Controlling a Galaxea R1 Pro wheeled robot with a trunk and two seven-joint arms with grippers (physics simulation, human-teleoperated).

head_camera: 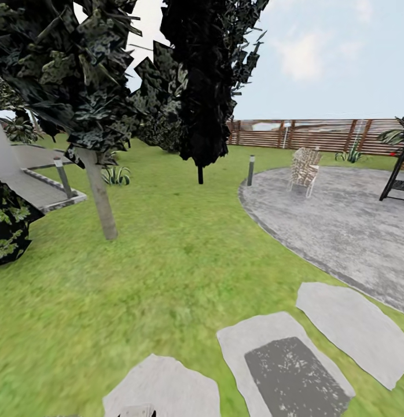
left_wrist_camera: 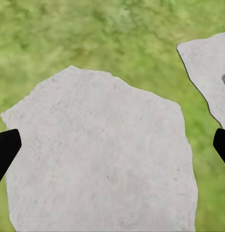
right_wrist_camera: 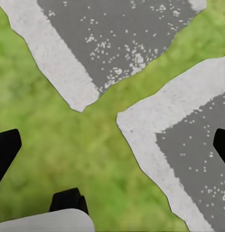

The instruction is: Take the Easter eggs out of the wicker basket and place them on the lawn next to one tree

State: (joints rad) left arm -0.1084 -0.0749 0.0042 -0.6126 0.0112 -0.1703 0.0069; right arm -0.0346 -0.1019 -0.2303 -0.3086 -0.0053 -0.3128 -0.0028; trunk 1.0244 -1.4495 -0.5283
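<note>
travel step, robot on way; eggs and basket not sighted. left tool [left_wrist_camera: 112,145] jaws wide apart, empty, pale grey stepping stone [left_wrist_camera: 103,159] directly beneath. right tool [right_wrist_camera: 112,145] likewise spread, empty, above mottled green lawn [right_wrist_camera: 49,140]. pale grey-tan straight trunk [head_camera: 101,200] ahead, well apart. next: locate basket.

A home garden under an open sky.

A wide lawn [head_camera: 167,260] of mottled green grass runs up to a slatted wooden fence [head_camera: 318,134]. Grey stepping stones [head_camera: 346,330] cross the grass beside a rounded paved patio [head_camera: 341,220], where a woven chair [head_camera: 304,169] stands. A pale-trunked tree [head_camera: 101,200], dark-leaved trees [head_camera: 202,87] and short bollard lights [head_camera: 250,169] dot the yard.
</note>
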